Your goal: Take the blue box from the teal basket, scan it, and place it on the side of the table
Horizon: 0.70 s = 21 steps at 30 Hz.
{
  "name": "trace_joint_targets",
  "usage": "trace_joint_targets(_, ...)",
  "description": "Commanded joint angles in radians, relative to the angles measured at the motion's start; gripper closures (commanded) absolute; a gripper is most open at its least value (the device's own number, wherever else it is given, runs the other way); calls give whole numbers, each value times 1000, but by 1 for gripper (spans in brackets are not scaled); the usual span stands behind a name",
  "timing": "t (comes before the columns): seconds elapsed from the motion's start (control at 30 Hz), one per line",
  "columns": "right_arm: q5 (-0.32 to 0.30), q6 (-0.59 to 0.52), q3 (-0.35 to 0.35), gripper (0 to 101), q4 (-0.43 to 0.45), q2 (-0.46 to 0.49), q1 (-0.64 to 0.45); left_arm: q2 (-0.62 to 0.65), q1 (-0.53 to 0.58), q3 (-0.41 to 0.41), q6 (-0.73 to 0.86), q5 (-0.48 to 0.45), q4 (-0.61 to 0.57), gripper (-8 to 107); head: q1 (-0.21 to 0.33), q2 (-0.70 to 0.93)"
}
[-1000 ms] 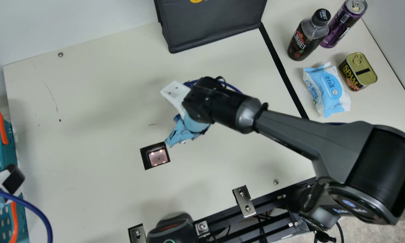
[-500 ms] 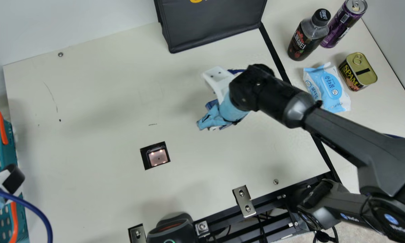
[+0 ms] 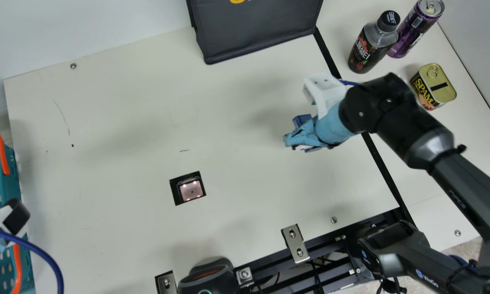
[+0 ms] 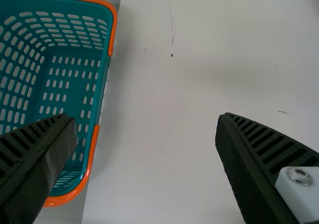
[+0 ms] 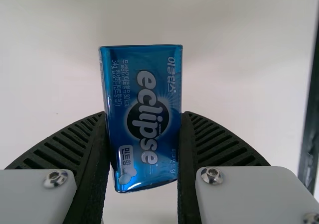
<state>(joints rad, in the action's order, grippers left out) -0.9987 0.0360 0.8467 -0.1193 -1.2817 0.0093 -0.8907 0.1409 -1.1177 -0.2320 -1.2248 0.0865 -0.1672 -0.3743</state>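
My right gripper (image 3: 300,136) is over the right part of the table in the main view, left of the black strip, with a bit of the blue box (image 3: 302,120) showing beside it. In the right wrist view the blue box (image 5: 144,99) is clamped between the ribbed fingers of my right gripper (image 5: 144,149), its broad printed face toward the camera. My left gripper (image 3: 7,220) is at the main view's left edge, over the teal basket (image 3: 11,179). In the left wrist view my left gripper (image 4: 144,134) stands open with nothing between its fingers, beside the teal basket (image 4: 102,84).
Past the black strip (image 3: 377,159) stand a dark bottle (image 3: 369,47), a purple can (image 3: 414,30) and a meat tin (image 3: 432,87). A black bag (image 3: 261,30) is at the far edge. The scanner window (image 3: 191,190) lies in the table, a black device (image 3: 208,277) at the near edge.
My right arm has moved rightward from near the scanner window with the blue box held, and now covers the wipes pack. The left arm has kept still.
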Motion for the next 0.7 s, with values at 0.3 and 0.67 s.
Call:
trace_joint_targets(0.3, -90, -152, -38, 101, -35, 128, -308, 0, 0, 0, 0, 0, 0, 9, 29, -2)
trace_joint_targets(0.67, -173, -360, -36, 101, -83, 189, -617, 0, 0, 0, 0, 0, 0, 9, 29, -2)
